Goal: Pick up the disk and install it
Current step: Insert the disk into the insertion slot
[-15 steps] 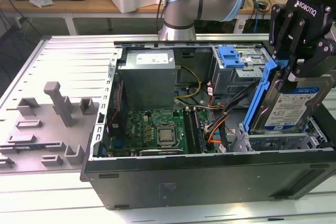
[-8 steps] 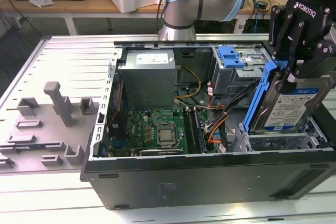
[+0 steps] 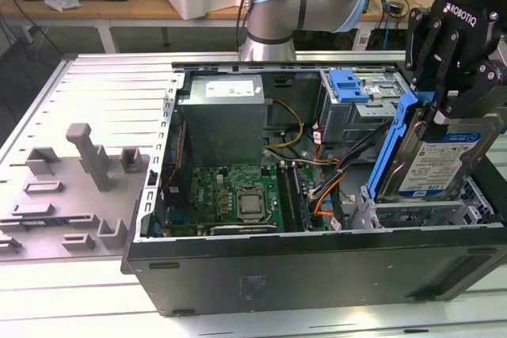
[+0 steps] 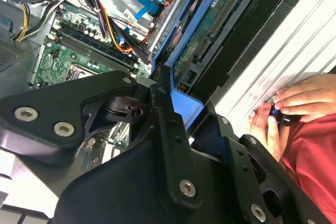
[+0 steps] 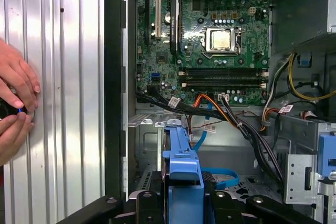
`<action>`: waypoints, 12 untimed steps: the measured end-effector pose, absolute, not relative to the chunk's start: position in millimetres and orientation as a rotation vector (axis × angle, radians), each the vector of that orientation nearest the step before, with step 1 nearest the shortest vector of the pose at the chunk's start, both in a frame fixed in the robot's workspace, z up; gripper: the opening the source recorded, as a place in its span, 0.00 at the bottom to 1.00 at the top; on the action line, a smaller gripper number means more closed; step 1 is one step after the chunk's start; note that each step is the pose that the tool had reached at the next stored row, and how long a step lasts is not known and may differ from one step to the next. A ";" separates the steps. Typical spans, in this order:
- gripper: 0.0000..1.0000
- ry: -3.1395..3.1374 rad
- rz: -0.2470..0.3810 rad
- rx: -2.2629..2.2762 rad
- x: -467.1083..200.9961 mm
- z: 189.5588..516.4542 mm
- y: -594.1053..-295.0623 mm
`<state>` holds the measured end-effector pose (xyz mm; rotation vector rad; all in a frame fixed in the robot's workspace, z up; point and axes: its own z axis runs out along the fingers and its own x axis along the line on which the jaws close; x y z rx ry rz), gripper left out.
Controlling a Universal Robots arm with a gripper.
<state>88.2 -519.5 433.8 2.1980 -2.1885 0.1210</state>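
One arm, one job in hand: this reads as the install step, w/ pick-up already done. The gripper [image 3: 432, 107], high at the exterior view's right, is pinched narrow on the blue frame along the upper edge of the disk [image 3: 440, 160], so it's holding the disk, not just touching it.

The disk stands on edge and tilted, label side toward the camera. Its lower end is down at the silver drive cage [image 3: 396, 213] in the near right corner of the computer case [image 3: 317, 247]. Can't tell if that lower edge is resting in the cage rails or just above them. So the disk hangs directly below the claw, top edge between the fingers, the rest sloping down into the bay. In the first wrist view the blue frame [image 5: 181, 169] runs straight out from between the fingers toward the case floor.

My read: partly in, not seated. Finishing calls for squaring the tilt to the cage and keeping both frame edges lined up w/ the rails, grip kept firm till it's home. Risk: the cables [image 3: 333, 176] lie close beside the bay, between it and the motherboard [image 3: 238, 195], and could snag.

Other bits: a small blue latch [image 3: 348, 83] sits behind the disk, apart from it. A person's hand [image 5: 13, 95] rests on the ribbed table outside the case, well clear of the claw.
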 end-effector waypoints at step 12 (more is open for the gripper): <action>0.56 -2.187 0.121 2.199 88.2 433.8 -519.5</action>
